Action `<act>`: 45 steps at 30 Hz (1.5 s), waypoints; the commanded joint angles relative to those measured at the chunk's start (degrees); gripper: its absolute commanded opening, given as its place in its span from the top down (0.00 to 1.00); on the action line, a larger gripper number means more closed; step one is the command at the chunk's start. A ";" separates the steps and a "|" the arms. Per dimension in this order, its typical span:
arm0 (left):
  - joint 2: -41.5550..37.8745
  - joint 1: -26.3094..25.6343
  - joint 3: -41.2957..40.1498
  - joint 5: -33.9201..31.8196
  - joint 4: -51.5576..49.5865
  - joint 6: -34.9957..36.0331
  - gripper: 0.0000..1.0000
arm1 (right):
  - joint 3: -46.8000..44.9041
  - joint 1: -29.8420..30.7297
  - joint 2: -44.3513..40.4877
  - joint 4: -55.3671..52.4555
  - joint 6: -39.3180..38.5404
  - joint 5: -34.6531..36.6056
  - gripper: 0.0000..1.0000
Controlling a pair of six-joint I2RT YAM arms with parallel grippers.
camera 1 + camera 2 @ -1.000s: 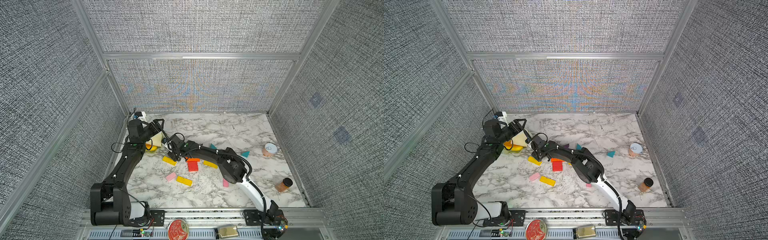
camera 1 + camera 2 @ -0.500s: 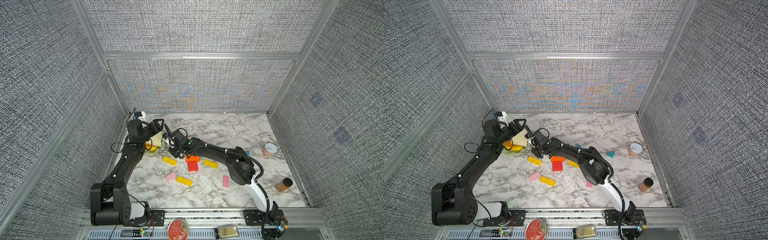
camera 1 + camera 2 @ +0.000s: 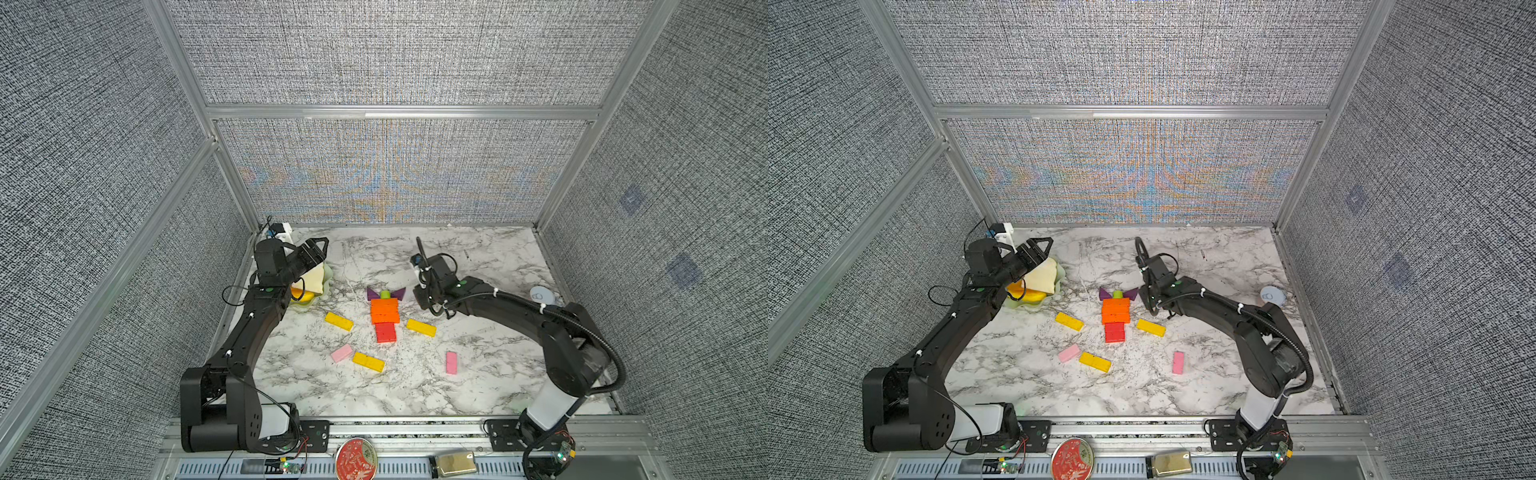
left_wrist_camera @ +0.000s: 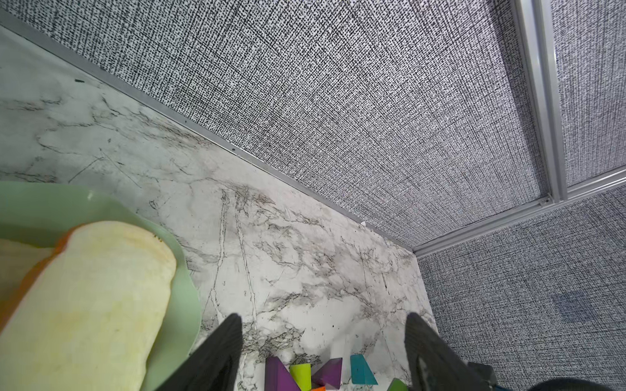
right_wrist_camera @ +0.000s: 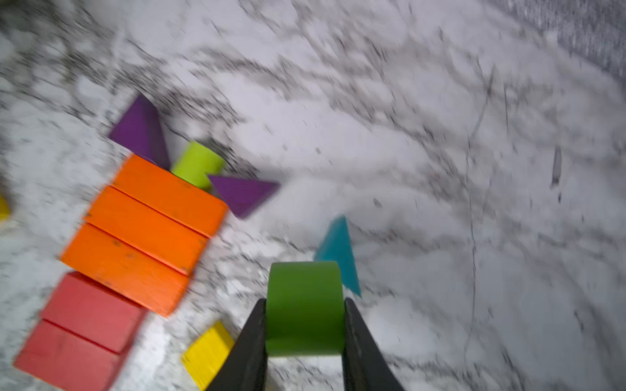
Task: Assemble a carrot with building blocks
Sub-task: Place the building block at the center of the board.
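Item: dark green stub point(image 5: 305, 308), a short rounded block pinched between the two jaws of the right gripper point(image 5: 305, 301), which press on its opposite sides. The wrist view is blurred, so neither its axis nor whether it touches the surface can be told. A teal triangle point(image 5: 338, 254) lies flat just beyond the held stub, partly hidden behind it, with one corner pointing away from the gripper. Near the right gripper, on its left-arm side, lies a flat figure. It is made of three orange bars point(image 3: 385, 311) side by side and touching, with two red bars point(image 3: 385, 332) joined at the end nearer the robot's base. A light green stub point(image 3: 385, 294) sits at the far end between two purple triangles point(image 3: 372, 294) whose tips splay outward. The figure's long axis runs from the base side toward the rear wall, and each bar lies crosswise to it. Loose pieces are three yellow bars point(image 3: 339, 321), one either side of the figure and one farther toward the base, and two pink bars point(image 3: 451, 362) well apart. The left gripper point(image 4: 323, 320) has its jaws spread and empty, and it hangs over a bread slice point(image 3: 313, 278) on a pale green plate point(image 3: 328, 272), apart from the figure. The surface is a white table point(image 3: 478, 382) with grey marble veining. The enclosure has grey woven walls point(image 3: 386, 62) in an aluminium frame point(image 3: 399, 112).
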 commanded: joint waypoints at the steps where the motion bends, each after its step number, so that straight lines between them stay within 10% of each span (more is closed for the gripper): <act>1: 0.51 0.02 -0.19 0.79 1.90 0.07 0.23 | -4.40 -2.69 -1.53 1.81 3.89 1.51 0.71; 15: 3.69 -4.79 -1.04 7.42 6.95 -2.95 0.23 | -12.76 -10.28 -6.21 3.82 5.67 -0.11 0.71; 36: 5.61 -10.46 -0.02 9.50 6.55 -2.60 0.23 | -0.97 -11.12 8.44 1.53 4.82 -5.87 0.70; 45: 5.64 -10.52 0.01 9.43 6.46 -2.52 0.23 | -0.58 -11.09 9.99 0.33 4.82 -6.56 0.51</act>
